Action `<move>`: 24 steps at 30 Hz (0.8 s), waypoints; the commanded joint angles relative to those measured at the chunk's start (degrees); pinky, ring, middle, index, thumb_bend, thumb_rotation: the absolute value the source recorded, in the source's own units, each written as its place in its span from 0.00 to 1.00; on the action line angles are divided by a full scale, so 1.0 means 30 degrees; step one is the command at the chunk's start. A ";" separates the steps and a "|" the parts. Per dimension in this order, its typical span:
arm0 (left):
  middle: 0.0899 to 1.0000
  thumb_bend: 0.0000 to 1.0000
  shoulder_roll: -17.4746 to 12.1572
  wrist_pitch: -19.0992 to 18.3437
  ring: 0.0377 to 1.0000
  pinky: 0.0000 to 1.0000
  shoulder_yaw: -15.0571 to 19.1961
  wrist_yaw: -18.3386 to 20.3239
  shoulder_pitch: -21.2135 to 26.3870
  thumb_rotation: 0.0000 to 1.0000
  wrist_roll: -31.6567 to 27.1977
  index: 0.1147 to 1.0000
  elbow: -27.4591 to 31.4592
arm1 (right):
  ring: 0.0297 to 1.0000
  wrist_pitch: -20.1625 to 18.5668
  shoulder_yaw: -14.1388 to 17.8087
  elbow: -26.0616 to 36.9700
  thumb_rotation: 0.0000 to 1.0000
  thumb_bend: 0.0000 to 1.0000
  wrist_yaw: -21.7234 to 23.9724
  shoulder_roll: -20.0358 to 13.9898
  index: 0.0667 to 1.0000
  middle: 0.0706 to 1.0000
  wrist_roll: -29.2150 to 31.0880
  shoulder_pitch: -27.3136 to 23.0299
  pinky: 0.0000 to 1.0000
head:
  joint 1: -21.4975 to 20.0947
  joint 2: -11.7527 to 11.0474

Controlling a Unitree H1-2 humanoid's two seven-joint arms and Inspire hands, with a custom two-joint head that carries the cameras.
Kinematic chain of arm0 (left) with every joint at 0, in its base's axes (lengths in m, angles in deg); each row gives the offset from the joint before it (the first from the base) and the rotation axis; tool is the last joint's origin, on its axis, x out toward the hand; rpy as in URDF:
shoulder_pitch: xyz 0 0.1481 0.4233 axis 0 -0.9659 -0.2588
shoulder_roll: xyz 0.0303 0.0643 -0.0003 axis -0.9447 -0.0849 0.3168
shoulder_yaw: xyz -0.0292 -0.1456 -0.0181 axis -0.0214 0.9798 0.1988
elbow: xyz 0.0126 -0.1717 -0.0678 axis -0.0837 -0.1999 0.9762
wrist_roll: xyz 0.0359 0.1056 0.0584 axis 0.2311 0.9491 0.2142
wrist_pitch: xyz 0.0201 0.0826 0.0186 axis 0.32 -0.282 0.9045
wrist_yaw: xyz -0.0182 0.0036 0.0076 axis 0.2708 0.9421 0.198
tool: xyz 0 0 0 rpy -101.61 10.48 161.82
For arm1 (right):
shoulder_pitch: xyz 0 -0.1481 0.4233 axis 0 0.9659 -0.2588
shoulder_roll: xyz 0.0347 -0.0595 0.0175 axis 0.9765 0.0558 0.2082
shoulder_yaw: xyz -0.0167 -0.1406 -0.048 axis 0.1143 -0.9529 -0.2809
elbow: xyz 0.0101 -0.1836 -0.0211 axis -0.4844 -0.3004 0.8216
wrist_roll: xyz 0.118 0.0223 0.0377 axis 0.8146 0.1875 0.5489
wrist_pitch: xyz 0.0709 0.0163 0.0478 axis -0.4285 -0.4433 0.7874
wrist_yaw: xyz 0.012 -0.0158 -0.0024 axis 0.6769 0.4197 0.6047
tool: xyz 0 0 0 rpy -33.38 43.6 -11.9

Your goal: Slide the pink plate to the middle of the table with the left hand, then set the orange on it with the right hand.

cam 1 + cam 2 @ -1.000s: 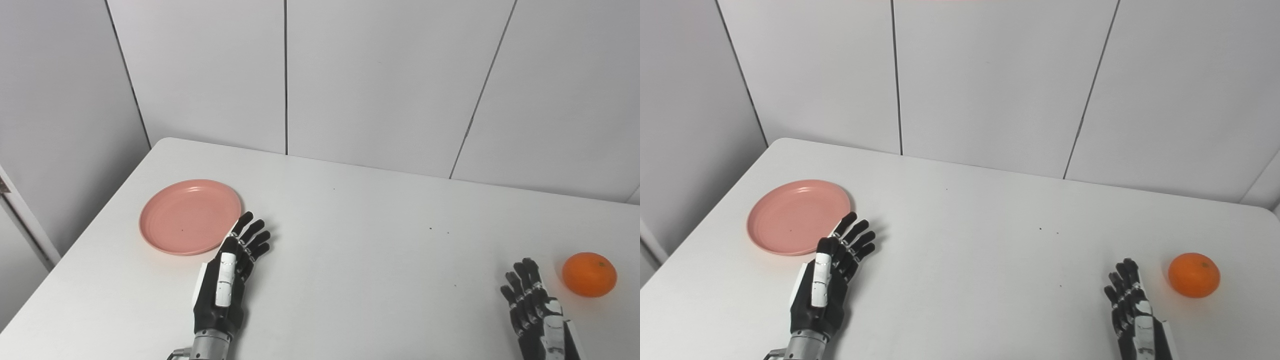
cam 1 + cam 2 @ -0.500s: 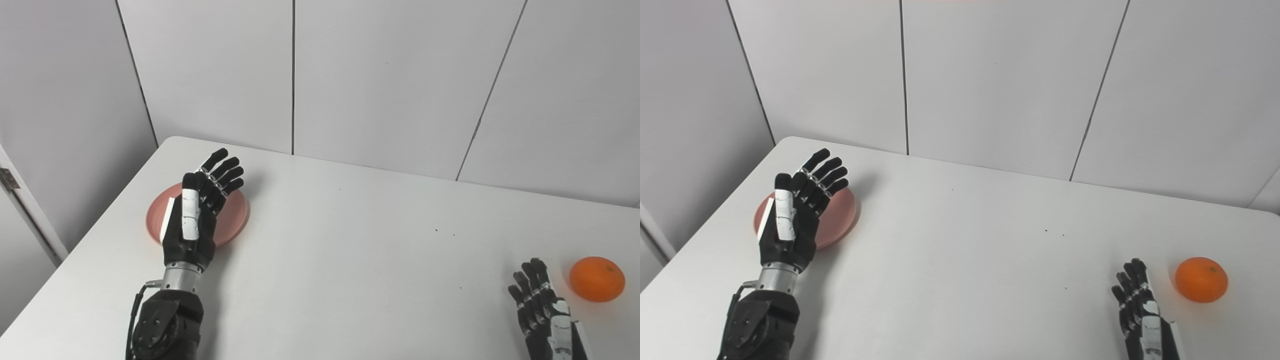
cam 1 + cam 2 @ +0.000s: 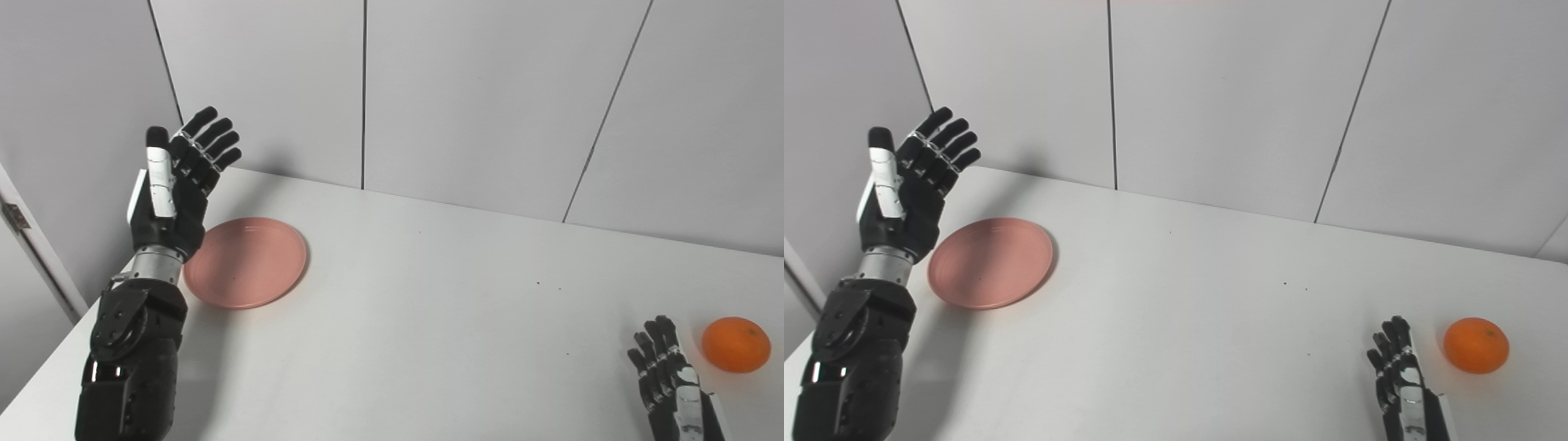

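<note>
The pink plate (image 3: 246, 261) lies flat on the left part of the white table (image 3: 429, 318). My left hand (image 3: 174, 177) is raised above the table's left edge, just left of the plate and apart from it, open with fingers spread and nothing in it. The orange (image 3: 735, 344) rests on the table at the far right. Low at the right, my right hand (image 3: 670, 383) lies near the table's front, a little left of the orange, open and holding nothing.
Grey wall panels (image 3: 429, 92) stand right behind the table's far edge. The table's left edge (image 3: 116, 269) runs close under my left forearm. A few dark specks (image 3: 539, 283) dot the tabletop.
My left hand has risen from the table, passed over the plate and moved to its left side, high in the air. The right hand and the orange have stayed put. The camera shifted slightly.
</note>
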 commanded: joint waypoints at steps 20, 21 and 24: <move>0.83 1.00 -0.3717 0.3374 0.86 0.90 0.0562 0.2857 0.3246 0.88 0.1034 0.83 -0.9557 | 1.00 0.0641 -0.0202 -0.2682 0.91 0.84 0.0360 0.0573 0.98 0.99 0.0201 0.1254 1.00 | -0.0085 0.0116; 0.83 1.00 -0.3679 0.3512 0.86 0.90 0.0561 0.2778 0.3298 0.88 0.1158 0.83 -0.9887 | 1.00 0.0600 -0.0197 -0.2646 0.91 0.84 0.0356 0.0551 0.98 0.99 0.0197 0.1272 1.00 | -0.0041 0.0196; 0.81 1.00 -0.3454 0.3720 0.85 0.89 0.0558 0.2667 0.3320 0.88 0.1317 0.82 -1.0500 | 1.00 0.0550 -0.0185 -0.2568 0.92 0.84 0.0316 0.0522 0.98 0.99 0.0150 0.1312 1.00 | -0.0026 0.0198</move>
